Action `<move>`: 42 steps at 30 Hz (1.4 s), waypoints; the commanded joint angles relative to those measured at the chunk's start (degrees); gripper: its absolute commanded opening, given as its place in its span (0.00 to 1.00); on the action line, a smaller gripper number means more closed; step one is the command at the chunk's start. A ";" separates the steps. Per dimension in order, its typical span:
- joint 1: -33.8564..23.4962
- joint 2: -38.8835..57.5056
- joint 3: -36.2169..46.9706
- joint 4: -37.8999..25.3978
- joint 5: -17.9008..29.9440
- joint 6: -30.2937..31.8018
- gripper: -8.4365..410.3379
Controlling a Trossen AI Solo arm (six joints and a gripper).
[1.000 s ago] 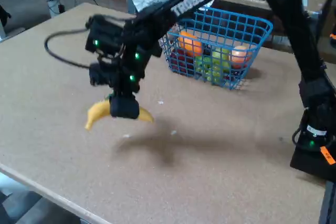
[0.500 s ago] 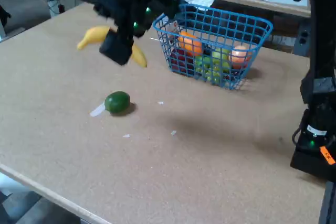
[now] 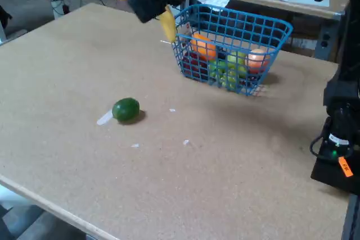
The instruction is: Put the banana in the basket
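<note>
A smooth, curved yellow banana [image 3: 166, 22] was gripped by the black end effector [image 3: 147, 4], held in the air beside the blue wire-mesh basket [image 3: 270, 25]. A round green lime [image 3: 125, 109] was seen on the speckled brown bench [image 3: 67, 71].

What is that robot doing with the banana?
The robot's pincer is holding the yellow banana up in the air, right beside the left rim of the blue basket, not yet over it. The basket already has other fruit inside. A green lime sits by itself on the table.
</note>
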 commanded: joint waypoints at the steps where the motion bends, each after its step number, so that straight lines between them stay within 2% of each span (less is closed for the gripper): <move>1: -4.79 -0.20 0.04 -2.32 0.37 6.62 0.16; 7: -10.84 -0.31 0.04 -3.15 0.37 13.64 0.16; 19: -23.45 -0.17 0.00 -4.15 -0.02 16.17 0.16; 22: -26.64 0.70 0.00 -3.72 -1.90 16.24 0.16; 27: -32.02 2.84 0.00 -2.84 -8.57 16.20 0.16; 32: -34.34 6.25 0.00 -1.31 -9.25 15.30 0.16; 42: -34.71 11.98 0.00 3.93 -9.79 14.43 0.16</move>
